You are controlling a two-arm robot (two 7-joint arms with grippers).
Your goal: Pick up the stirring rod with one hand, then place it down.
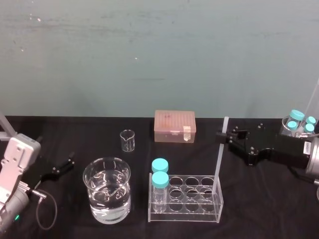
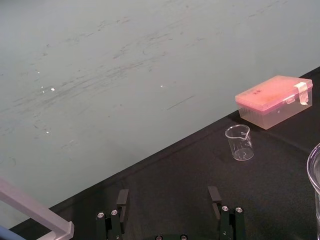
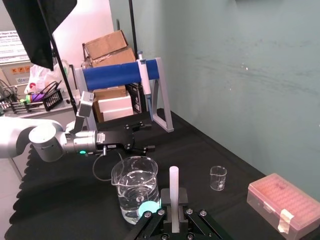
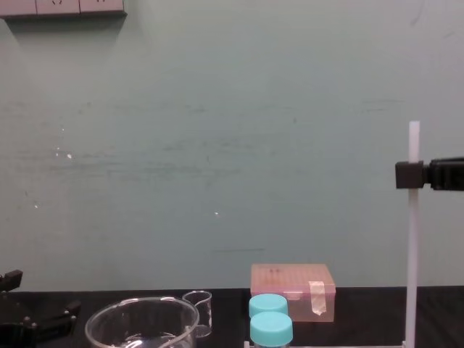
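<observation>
1. Right claw [image 1: 225, 135] is clamped on the stirring rod [image 1: 220, 159], gripping it close to the top end. A short stub of rod sticks up above the fingers.
2. Right arm reaches in from the right side, level above the worktop [image 1: 75, 134]. The claw sits over the right end of the clear tube rack [image 1: 184, 212].
3. The rod hangs nearly upright and looks straight vertical in the chest view. Its lower end is above the rack's right-hand column of holes.
4. Two blue-capped bottles [image 1: 160, 179] stand in the rack's left column, one behind the other, well apart from the rod.
5. Large beaker [image 1: 107, 160] with water stands just left of the rack.
6. Small empty beaker [image 1: 127, 140] sits behind the large beaker. A pink lidded box [image 1: 174, 126] with a tape tab sits behind the rack.
7. A clear jar of blue-capped tubes [image 1: 299, 122] is at the far right edge, behind the right arm.
8. Left claw [image 1: 67, 164] is parked low at the left of the worktop, fingers spread wide and holding nothing, well apart from the beakers.
</observation>
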